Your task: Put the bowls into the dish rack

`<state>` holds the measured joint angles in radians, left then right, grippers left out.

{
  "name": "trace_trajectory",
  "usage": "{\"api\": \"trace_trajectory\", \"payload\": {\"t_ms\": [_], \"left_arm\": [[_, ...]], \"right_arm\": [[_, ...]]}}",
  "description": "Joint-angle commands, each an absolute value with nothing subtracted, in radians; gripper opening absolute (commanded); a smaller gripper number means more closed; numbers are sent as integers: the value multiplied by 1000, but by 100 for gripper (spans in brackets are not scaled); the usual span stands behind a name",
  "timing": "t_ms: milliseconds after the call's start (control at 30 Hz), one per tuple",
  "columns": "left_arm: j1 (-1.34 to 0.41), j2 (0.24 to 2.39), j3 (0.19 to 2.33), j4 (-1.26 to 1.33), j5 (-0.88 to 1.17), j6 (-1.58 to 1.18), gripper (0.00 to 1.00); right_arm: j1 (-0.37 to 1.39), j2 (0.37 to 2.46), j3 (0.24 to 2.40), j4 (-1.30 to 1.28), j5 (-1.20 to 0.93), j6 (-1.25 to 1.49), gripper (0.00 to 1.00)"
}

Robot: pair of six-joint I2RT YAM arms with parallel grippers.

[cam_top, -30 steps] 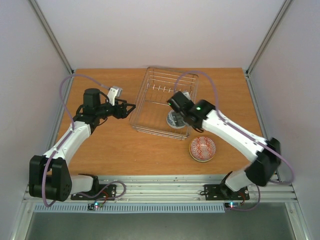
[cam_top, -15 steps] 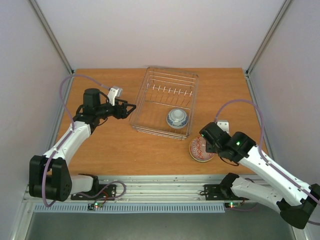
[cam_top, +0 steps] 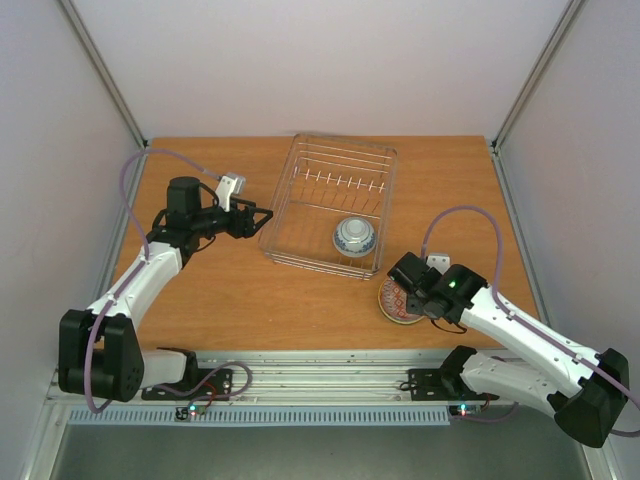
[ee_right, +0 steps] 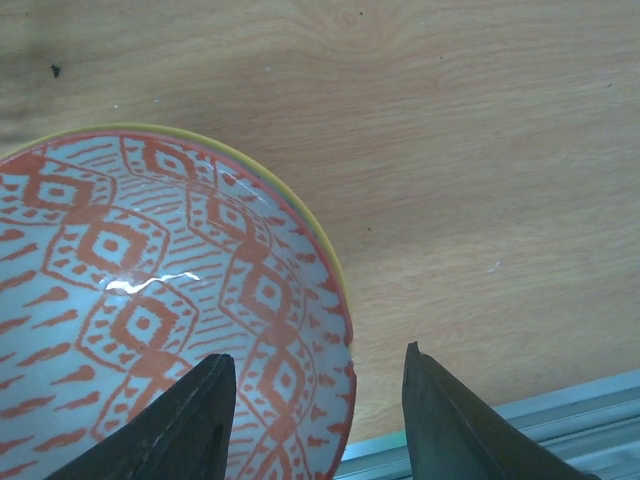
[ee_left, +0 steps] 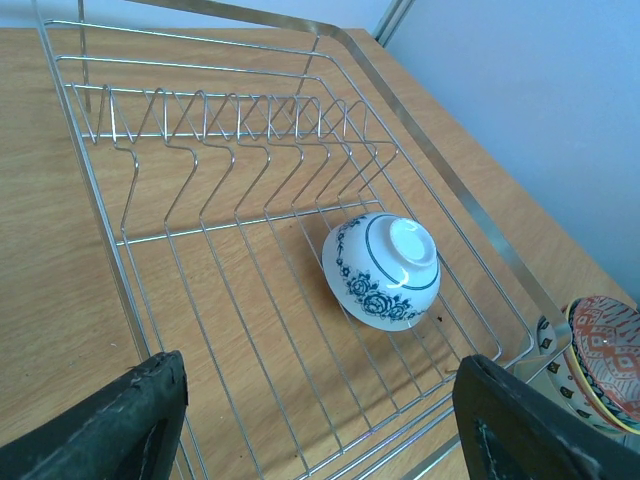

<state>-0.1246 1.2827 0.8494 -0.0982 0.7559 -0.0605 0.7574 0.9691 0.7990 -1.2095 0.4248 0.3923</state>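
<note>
At the middle of the wooden table [cam_top: 230, 290], toward the back, sits the wire dish rack [cam_top: 335, 185], with a row of upright prongs across its far half. One blue-and-white floral bowl [cam_top: 354, 237] lies inside it, in the near right part of the basket. It is turned mouth-down and slightly tilted, so its white foot ring faces up. It rests on the floor bars in front of the prongs, not slotted between them. At the lower right of the rack, outside it and close to its near right corner, a red-patterned bowl [cam_top: 400, 306] with a yellow rim stands upright on the table. The right claw [ee_right: 313, 362] hangs directly over this bowl's edge. Its two dark fingers [ee_right: 190, 425] are parted astride the rim, one over the patterned inside and the other over bare wood. Some space shows on either side of the rim, so the bowl is not clamped. At the left of the rack, the left claw [cam_top: 262, 218] points toward the rack's left wall, just beside it. Its jaws are spread wide with nothing between them. Its wrist camera looks across the bars to the floral bowl. The red-patterned bowl shows at the far right edge of that view.
</note>
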Motion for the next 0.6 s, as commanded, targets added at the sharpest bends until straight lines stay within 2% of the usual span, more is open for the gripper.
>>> {"api": "trace_trajectory", "payload": {"t_ms": [0, 400, 567], "left_arm": [[-120, 1294, 839, -38, 779, -66, 74], [-120, 1292, 839, -38, 783, -67, 75], [-120, 1291, 839, -37, 784, -69, 75]], "right_arm": [[759, 967, 790, -1178, 425, 425, 46], [759, 971, 752, -1152, 401, 434, 37], [759, 954, 752, -1164, 404, 446, 18]]}}
